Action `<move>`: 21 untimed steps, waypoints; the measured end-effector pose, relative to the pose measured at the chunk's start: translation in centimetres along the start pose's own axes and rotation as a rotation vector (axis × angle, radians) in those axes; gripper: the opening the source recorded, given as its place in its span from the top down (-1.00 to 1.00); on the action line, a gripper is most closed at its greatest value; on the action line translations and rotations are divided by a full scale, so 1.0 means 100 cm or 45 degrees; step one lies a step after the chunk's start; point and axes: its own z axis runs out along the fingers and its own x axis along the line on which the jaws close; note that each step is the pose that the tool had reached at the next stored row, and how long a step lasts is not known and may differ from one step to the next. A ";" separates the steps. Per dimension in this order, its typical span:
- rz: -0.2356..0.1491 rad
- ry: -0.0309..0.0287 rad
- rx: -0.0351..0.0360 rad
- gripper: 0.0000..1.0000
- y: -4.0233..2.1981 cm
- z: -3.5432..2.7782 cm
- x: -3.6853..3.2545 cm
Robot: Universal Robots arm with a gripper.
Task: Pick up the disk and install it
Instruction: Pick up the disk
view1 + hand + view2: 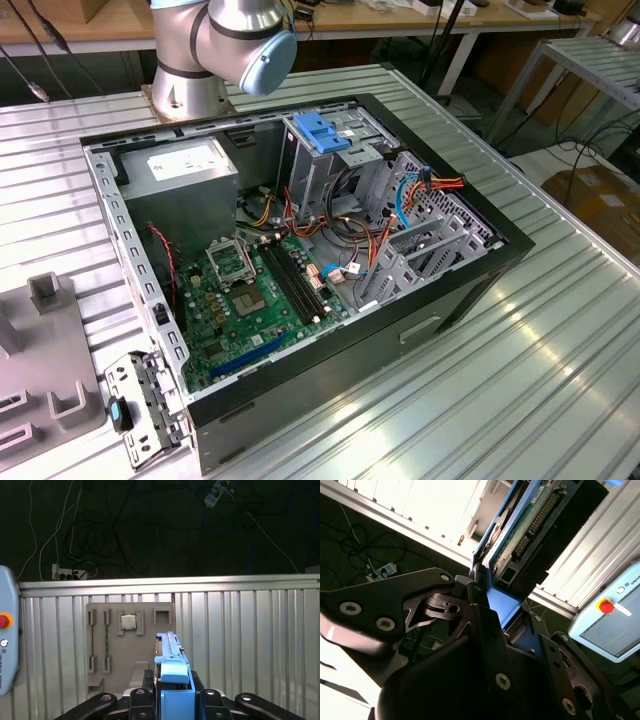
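One step looked done: your gripper (pixel 173 692) had its jaws clamped on the disk (pixel 171 652), held edge-on by its blue rails, with the grey fixture (pixel 130 645) lying beyond. Installation remained, I judged: the computer case (pixel 470 290) stood open, its drive cage (pixel 310 170) unfilled.

The exterior view stands off my arm, high up, slanting down at middling range on the open computer case (pixel 440 310), with my base (pixel 200 60) behind it. The first wrist view looks out along my end effector (pixel 174 682), from close in, onto the ribbed worktop (pixel 250 630) and the floor (pixel 150 530) past it. The second wrist view sits close against the end effector (pixel 497 605), facing along it at the disk (pixel 520 530). Both wrist views share disk, worktop and teach pendant (pixel 7 630); the exterior and first wrist views share the grey parts tray (pixel 40 350)
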 end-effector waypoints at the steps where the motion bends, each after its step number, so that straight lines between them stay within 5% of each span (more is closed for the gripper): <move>1: 0.000 0.0001 -0.0001 0.26 -0.0007 0.0000 0.0000; 21: 0.000 0.0000 0.0000 0.26 -0.0127 0.0002 -0.0005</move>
